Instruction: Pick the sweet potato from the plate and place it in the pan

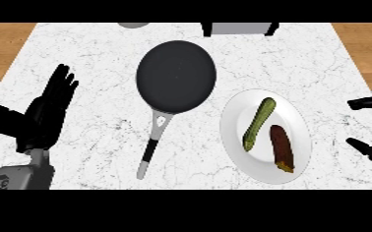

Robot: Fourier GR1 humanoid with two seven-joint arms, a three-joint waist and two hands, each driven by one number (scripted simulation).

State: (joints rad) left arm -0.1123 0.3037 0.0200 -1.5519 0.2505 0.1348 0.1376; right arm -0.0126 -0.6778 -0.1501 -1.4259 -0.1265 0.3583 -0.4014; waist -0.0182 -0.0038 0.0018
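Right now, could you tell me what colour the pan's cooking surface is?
The pan is dark grey to black inside, clearest in the head view.

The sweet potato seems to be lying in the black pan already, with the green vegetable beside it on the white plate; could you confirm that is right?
Not quite. The head view shows the sweet potato lying on the white plate, not in the black pan, which holds nothing. The green vegetable does lie beside it on that plate.
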